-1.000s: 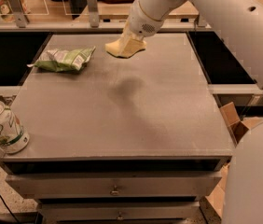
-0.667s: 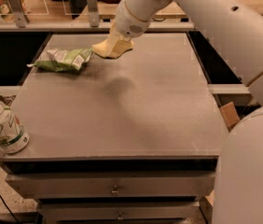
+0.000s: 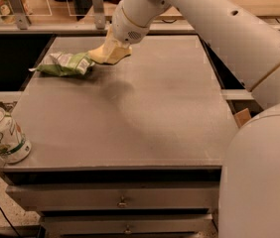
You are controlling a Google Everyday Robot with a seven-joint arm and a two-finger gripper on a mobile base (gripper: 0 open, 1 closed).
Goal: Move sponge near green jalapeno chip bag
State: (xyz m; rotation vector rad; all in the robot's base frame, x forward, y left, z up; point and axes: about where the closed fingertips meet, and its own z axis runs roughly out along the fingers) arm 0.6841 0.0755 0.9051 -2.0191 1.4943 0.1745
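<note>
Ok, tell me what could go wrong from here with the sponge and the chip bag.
The pincer is releasing the sponge low over the far end of the table, almost against the chip bag.
1. Going further left could shove the light bag toward the table's left edge.
2. Released above the surface, the soft sponge might bounce or roll away from the bag, perhaps off the nearby back edge.

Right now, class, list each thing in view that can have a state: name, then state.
gripper: opening to release the sponge, low over the table's far left
sponge: being released, beside the green jalapeno chip bag
green jalapeno chip bag: lying crumpled, free
soda can: upright, near-left corner
drawers: shut
</note>
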